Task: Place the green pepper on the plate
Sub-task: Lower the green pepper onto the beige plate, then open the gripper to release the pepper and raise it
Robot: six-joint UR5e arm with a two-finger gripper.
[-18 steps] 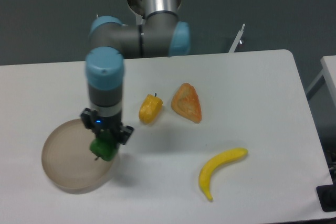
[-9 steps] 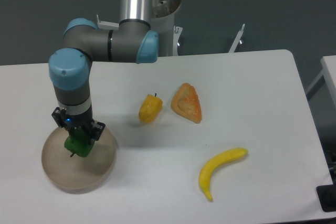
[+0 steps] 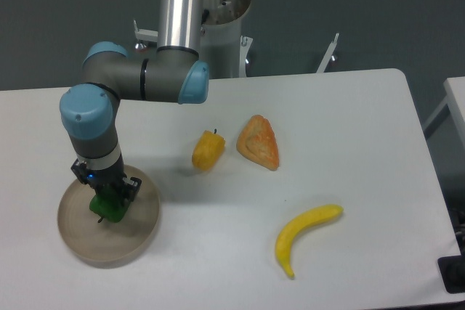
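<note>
The green pepper (image 3: pixel 106 207) is a small dark-green piece held low over the middle of the round beige plate (image 3: pixel 138 234), at the table's front left. My gripper (image 3: pixel 107 200) points straight down and is shut on the green pepper. Whether the pepper touches the plate's floor I cannot tell; the gripper body hides its top half.
A yellow-orange pepper (image 3: pixel 208 149) lies mid-table, with an orange wedge-shaped food piece (image 3: pixel 259 142) just right of it. A yellow banana (image 3: pixel 304 233) lies toward the front right. The arm's base column (image 3: pixel 207 12) stands at the back edge.
My gripper carried the green pepper leftward from the plate's right rim to over its middle, then sank a little lower. The other food items have not moved.
</note>
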